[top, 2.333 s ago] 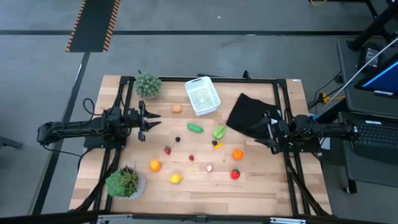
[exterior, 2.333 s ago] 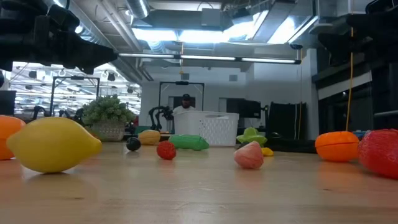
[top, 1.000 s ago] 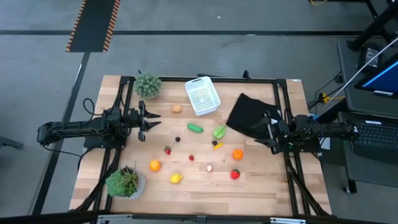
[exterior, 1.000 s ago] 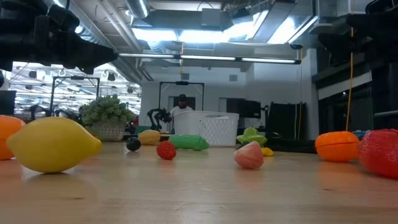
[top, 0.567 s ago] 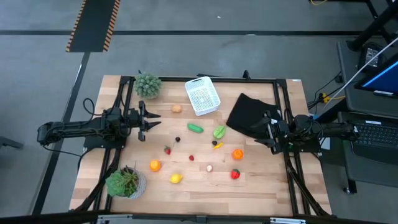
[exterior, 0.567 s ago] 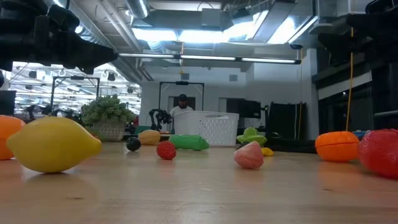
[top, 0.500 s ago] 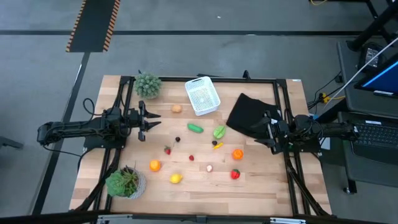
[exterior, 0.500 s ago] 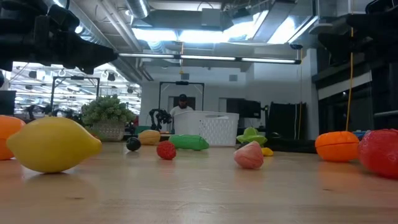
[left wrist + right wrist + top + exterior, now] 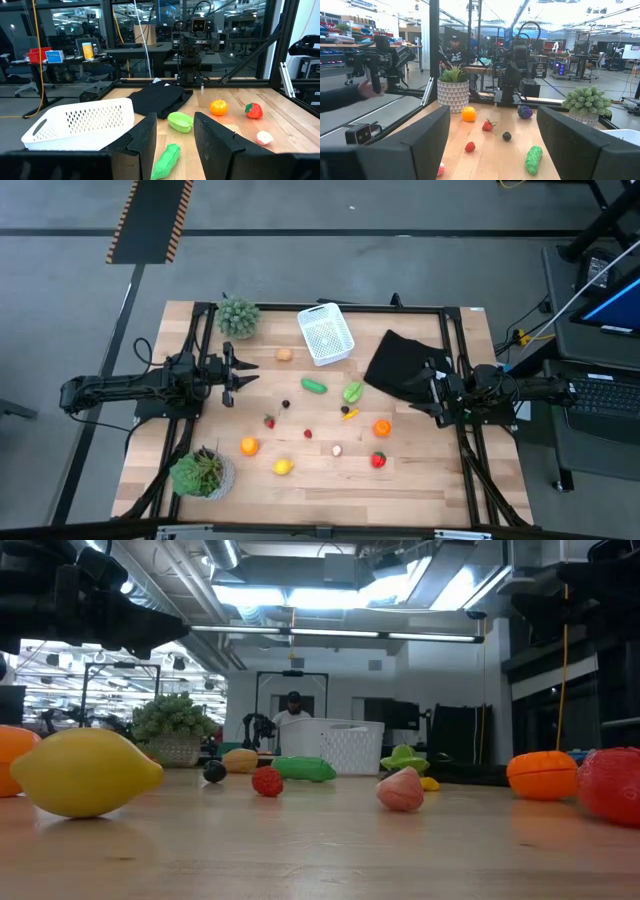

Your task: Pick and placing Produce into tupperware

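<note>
The white tupperware tub (image 9: 326, 334) stands on the far middle of the table, also seen in the left wrist view (image 9: 80, 125). The produce lies scattered on the wood: a green cucumber (image 9: 314, 386), a green leafy piece (image 9: 352, 392), an orange (image 9: 382, 428), a red strawberry (image 9: 378, 460), a lemon (image 9: 283, 467), a second orange (image 9: 249, 446), a tan piece (image 9: 285, 354) and small red and dark bits. My left gripper (image 9: 243, 376) hovers open at the table's left, and my right gripper (image 9: 418, 394) hovers open at its right. Both point toward the middle.
A black folded cloth (image 9: 400, 365) lies near the right gripper. Two potted plants stand at the far left (image 9: 238, 316) and near left (image 9: 203, 472). Black frame rails run along both sides. A person's hand (image 9: 365, 90) shows beyond the table.
</note>
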You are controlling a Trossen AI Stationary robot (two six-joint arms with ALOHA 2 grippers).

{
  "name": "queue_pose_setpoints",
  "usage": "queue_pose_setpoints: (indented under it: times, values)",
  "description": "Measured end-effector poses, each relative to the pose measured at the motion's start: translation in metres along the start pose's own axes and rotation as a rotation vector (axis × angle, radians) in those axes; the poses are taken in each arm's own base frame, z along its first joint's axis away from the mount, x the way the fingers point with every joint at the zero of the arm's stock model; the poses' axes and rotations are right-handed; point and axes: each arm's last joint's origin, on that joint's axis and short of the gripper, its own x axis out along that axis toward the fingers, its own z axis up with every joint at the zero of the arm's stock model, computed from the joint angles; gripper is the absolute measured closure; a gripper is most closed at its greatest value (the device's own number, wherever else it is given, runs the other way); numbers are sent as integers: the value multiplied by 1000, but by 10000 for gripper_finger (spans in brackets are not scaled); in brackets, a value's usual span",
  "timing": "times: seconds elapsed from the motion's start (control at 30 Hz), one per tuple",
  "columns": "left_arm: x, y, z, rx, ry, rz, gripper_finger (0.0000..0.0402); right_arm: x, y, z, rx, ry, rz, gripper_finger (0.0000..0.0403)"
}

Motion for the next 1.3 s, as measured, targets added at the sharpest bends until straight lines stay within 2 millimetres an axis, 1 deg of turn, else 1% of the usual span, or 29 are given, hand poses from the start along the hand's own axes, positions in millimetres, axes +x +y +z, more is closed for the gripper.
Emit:
queue_pose_setpoints:
  times: [0.47, 0.73, 0.9, 1.03, 1.13, 1.3]
  values:
    - [0, 0, 0, 0, 0, 0, 278, 0, 0, 0, -5, 3, 0, 103]
    - [0, 0, 0, -1, 0, 0, 278, 0, 0, -8, 24, 86, 2, 103]
    - [0, -2, 0, -2, 4, -65, 278, -1, 0, -11, 38, 112, 1, 103]
    - [3, -2, -3, -25, 38, -70, 278, 0, -3, -9, 33, 99, -90, 103]
    - [6, -1, 2, -23, 44, -69, 278, 1, -5, -10, 33, 106, -156, 103]
    - [18, 0, 14, -22, 79, -68, 278, 6, -6, -4, 20, 59, -166, 103]
